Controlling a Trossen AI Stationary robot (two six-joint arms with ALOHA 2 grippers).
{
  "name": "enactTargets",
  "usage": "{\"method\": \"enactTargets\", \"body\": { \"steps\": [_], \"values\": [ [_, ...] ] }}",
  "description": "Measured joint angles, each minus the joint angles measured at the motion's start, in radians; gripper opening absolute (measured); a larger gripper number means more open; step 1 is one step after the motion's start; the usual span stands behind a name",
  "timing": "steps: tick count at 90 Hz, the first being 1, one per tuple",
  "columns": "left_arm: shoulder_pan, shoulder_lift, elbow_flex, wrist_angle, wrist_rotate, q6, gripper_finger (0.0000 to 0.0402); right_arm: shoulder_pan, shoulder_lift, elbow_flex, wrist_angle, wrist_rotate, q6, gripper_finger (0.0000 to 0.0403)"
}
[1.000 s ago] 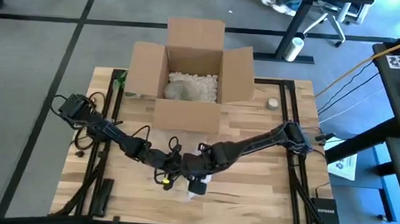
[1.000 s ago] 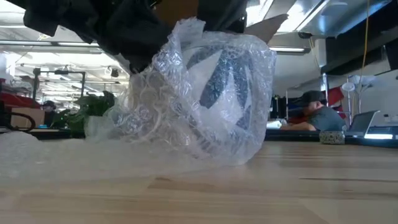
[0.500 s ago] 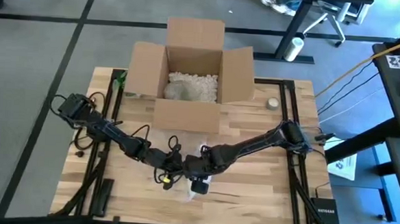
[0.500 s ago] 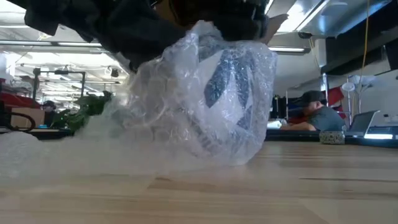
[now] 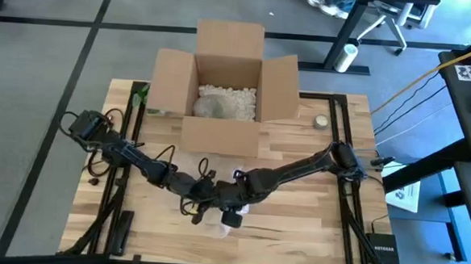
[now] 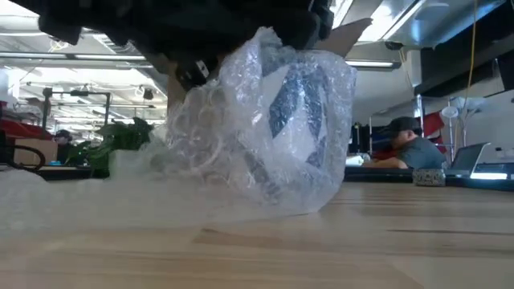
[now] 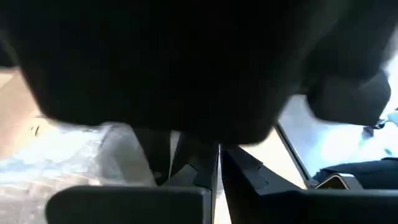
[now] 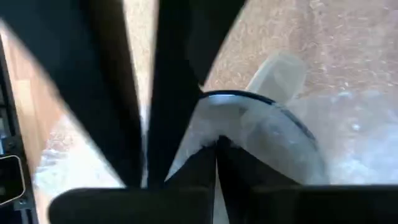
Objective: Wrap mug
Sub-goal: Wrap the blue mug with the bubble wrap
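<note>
Mug point(image 6: 293, 112), swathed in bubble wrap point(image 6: 241, 136), sits under both claws; right claw point(image 8: 214, 146) pinches shut; left's grip unclear.

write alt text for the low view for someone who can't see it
A mug swathed in clear bubble wrap sits on a wooden table, seen from tabletop height, with dark robot arms pressing in from above. Behind it, blurred, are an office, a green plant and a seated person.
</note>
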Motion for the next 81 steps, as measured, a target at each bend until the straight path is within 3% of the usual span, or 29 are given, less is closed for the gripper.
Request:
{"method": "enactTargets", "body": {
  "steps": [27, 56, 65, 81],
  "values": [
    [0.011, 0.056, 0.004, 0.008, 0.004, -0.026, 0.0, 0.015, 0.0, 0.135, -0.211, 0.025, 0.054, 0.0],
    [0.024, 0.06, 0.004, 0.01, 0.009, -0.026, 0.0, 0.055, 0.0, 0.196, -0.271, 0.028, 0.091, 0.0],
    [0.023, 0.061, 0.004, 0.016, 0.007, -0.024, 0.0, 0.058, 0.0, 0.196, -0.316, 0.098, 0.094, 0.0],
    [0.01, 0.06, 0.002, 0.048, 0.0, -0.008, 0.0, 0.05, 0.0, 0.196, -0.374, 0.311, 0.088, 0.0]
  ]
}}
